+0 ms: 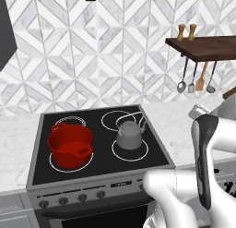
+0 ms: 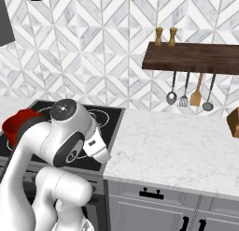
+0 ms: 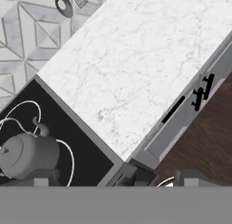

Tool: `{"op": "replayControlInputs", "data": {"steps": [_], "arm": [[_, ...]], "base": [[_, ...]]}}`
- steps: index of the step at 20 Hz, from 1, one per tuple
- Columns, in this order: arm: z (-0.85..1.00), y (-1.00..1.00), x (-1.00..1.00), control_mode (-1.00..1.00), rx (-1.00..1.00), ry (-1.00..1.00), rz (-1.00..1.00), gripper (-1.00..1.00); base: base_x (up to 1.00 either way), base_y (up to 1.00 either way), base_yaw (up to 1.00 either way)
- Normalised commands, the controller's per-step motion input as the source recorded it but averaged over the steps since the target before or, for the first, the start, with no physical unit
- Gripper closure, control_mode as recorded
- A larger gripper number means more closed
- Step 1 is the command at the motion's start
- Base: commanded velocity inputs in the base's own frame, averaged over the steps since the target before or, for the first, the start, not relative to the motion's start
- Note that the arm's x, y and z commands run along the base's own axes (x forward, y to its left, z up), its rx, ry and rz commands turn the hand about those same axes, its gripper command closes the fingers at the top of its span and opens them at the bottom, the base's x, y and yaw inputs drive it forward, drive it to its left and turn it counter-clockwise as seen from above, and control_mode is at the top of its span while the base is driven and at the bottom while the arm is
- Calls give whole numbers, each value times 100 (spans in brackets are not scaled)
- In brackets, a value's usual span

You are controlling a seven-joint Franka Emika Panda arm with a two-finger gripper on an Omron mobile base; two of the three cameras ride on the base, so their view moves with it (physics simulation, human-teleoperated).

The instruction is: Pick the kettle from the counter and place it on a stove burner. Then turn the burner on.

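Kettle (image 1: 128,135) sits upright on the front-right stove burner (image 1: 143,154) of the black cooktop (image 1: 44,174), spout toward the counter on the right, well apart from the red pot (image 1: 69,146) on the front-left ring. In the hand view the gripper (image 3: 113,182) shows its two tips spread wide with nothing between them, above the cooktop's front corner, the kettle off beside one tip. The counter (image 2: 177,141) lies bare to the stove's right, with utensils (image 2: 189,97) hanging under a wooden shelf (image 2: 191,57).

Kettle (image 3: 28,156) cut by frame edge; red pot (image 2: 17,123) half behind arm.
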Motion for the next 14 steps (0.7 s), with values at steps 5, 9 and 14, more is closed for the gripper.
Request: {"op": "replayControlInputs", "data": {"steps": [5,9,14], "arm": [[-5,74,-43,-100,-4,3,10,-100],[-36,100,-64,-100,-24,2,27,-100],[-56,100,-57,-100,-32,1,27,-100]], "base": [[0,0,0],[0,0,0],[0,0,0]]}}
